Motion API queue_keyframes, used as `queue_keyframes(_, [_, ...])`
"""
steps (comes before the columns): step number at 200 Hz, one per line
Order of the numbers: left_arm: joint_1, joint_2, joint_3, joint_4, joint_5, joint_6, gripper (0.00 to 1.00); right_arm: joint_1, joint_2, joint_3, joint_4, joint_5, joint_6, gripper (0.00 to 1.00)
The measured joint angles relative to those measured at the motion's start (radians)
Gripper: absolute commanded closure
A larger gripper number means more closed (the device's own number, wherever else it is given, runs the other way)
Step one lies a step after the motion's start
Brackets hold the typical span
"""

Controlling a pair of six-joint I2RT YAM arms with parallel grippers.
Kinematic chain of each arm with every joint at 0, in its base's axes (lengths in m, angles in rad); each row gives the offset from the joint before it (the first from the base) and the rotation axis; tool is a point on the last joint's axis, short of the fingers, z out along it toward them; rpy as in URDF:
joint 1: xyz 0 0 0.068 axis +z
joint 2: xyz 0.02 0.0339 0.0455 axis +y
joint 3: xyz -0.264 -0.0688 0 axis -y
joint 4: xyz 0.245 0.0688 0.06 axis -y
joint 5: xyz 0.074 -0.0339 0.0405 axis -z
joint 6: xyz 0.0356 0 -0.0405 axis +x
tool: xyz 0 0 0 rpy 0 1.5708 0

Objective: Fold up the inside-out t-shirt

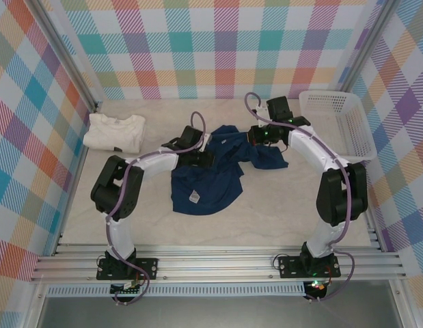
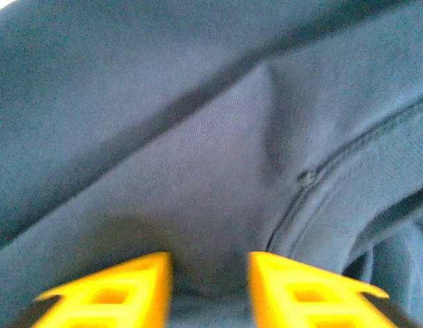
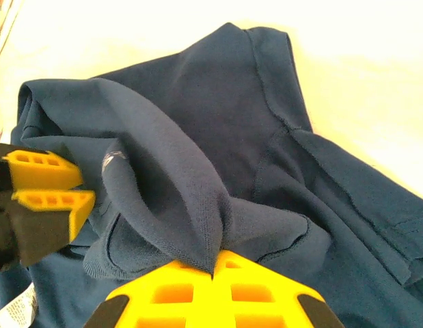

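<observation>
So the inside-out t-shirt (image 1: 208, 184) is lying crumpled mid-frame in the top view with its white label (image 1: 195, 197) facing up on the near part, and my guess is only the right arm has hold of the far edge to pull it out flat before any folding. The left gripper (image 2: 208, 273) is still partly open and closing over navy cloth, not yet a pinch, and the right gripper (image 3: 216, 273) is closed tight on a peaked fold. Farther back, a cream shirt (image 1: 115, 131) sits upper left and a white basket (image 1: 334, 123) upper right.
</observation>
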Motion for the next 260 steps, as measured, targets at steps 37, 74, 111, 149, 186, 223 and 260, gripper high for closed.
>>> queue_keyframes(37, [0.009, 0.040, 0.031, -0.003, 0.005, 0.012, 1.00, -0.017, 0.080, 0.076, -0.013, 0.003, 0.002, 0.97])
queue_keyframes(74, [0.059, -0.008, -0.032, 0.035, 0.018, -0.035, 1.00, -0.023, 0.197, 0.206, -0.039, 0.085, 0.015, 0.60])
queue_keyframes(111, [0.115, -0.043, -0.052, 0.042, 0.031, -0.074, 1.00, -0.023, 0.164, 0.113, -0.023, 0.164, 0.000, 0.46])
queue_keyframes(149, [0.114, -0.044, -0.052, 0.055, 0.050, -0.089, 1.00, -0.023, 0.031, -0.136, 0.004, 0.136, 0.002, 0.41])
queue_keyframes(186, [0.114, -0.044, -0.052, 0.055, 0.062, -0.092, 1.00, -0.023, 0.061, -0.168, 0.034, 0.129, 0.002, 0.43])
queue_keyframes(223, [0.114, -0.045, -0.052, 0.059, 0.063, -0.092, 1.00, -0.032, 0.154, -0.095, 0.089, 0.116, -0.003, 0.70])
queue_keyframes(260, [0.114, -0.083, -0.073, 0.074, 0.033, -0.108, 1.00, -0.049, 0.181, -0.056, 0.124, 0.091, -0.002, 1.00])
